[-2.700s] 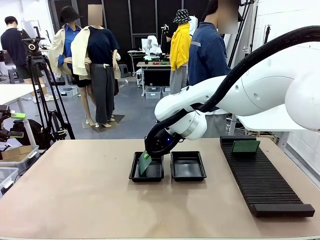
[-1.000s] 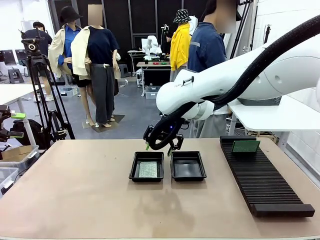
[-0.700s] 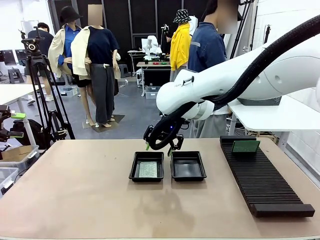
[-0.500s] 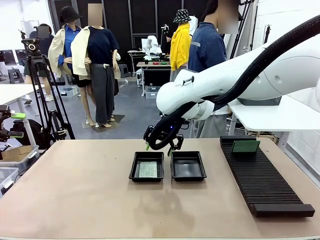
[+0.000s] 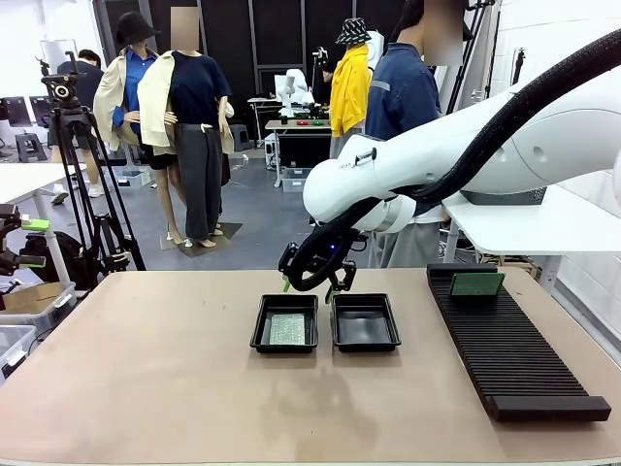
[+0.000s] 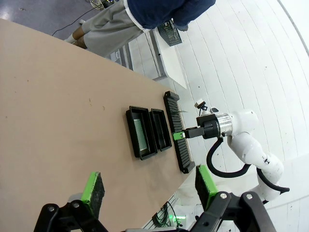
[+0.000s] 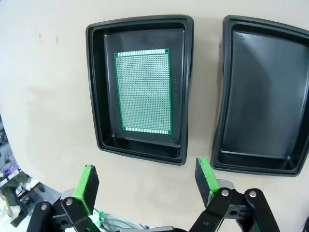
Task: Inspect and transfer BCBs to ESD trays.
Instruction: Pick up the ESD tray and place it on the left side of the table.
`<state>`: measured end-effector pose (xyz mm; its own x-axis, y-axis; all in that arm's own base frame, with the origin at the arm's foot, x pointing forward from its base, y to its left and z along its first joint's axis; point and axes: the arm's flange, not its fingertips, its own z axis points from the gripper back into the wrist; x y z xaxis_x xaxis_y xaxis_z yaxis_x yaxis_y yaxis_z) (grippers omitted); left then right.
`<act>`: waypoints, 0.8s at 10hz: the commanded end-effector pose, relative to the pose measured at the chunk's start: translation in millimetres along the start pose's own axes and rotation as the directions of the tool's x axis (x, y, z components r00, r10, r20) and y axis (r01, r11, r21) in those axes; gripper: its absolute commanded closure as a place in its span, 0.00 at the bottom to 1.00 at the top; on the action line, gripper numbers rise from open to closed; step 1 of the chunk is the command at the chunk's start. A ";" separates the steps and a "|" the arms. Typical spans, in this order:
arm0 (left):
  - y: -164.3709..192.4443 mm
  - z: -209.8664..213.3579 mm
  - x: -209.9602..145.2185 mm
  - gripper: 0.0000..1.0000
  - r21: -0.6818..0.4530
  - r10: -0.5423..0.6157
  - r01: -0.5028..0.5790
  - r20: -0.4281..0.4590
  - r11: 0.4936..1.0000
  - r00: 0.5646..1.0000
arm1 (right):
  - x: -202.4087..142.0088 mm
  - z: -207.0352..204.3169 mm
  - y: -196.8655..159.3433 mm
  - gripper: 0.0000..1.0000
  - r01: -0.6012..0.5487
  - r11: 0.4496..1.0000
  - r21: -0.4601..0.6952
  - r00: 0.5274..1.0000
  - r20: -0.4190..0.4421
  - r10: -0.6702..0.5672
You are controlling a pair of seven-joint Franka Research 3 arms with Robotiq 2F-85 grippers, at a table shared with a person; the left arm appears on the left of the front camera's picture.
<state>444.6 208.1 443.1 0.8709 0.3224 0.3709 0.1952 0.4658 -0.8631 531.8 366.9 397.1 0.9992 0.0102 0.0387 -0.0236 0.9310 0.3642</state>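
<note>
The right gripper (image 5: 310, 287) is held over the left ESD tray (image 7: 99, 82) and right ESD tray (image 7: 263, 96), jaws spread wide, nothing gripped. One BCB (image 7: 144, 90) is laid flat in the left one — a second BCB (image 5: 476, 284) is stood on edge in the slotted rack (image 5: 514, 359). The left gripper (image 6: 148, 186) is likewise spread wide, empty.
</note>
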 end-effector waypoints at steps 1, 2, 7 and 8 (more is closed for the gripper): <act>-2.3 2.0 -0.3 0.00 -0.012 0.006 -0.006 0.002 1.000 1.000 | -0.2 0.0 0.5 0.00 0.000 1.000 0.002 1.000 0.004 0.000; -2.3 2.0 -0.3 0.00 -0.012 0.006 -0.006 0.002 1.000 1.000 | -0.2 0.0 0.5 0.00 0.000 1.000 0.002 1.000 0.004 0.000; -20.3 -21.2 -5.1 0.00 0.037 -0.010 0.010 -0.004 0.999 1.000 | -7.0 19.7 -19.2 0.00 0.009 0.999 0.043 1.000 0.022 -0.010; -32.7 -34.6 -8.1 0.00 0.077 -0.013 0.014 -0.015 0.997 1.000 | -11.2 29.7 -31.5 0.00 0.011 0.997 0.076 0.999 0.036 -0.014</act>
<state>452.2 184.3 450.1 0.8729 0.2993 0.3852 0.2025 0.4961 -0.8443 533.8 350.8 411.5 0.9987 -0.0158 0.0492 -0.0047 0.9198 0.3923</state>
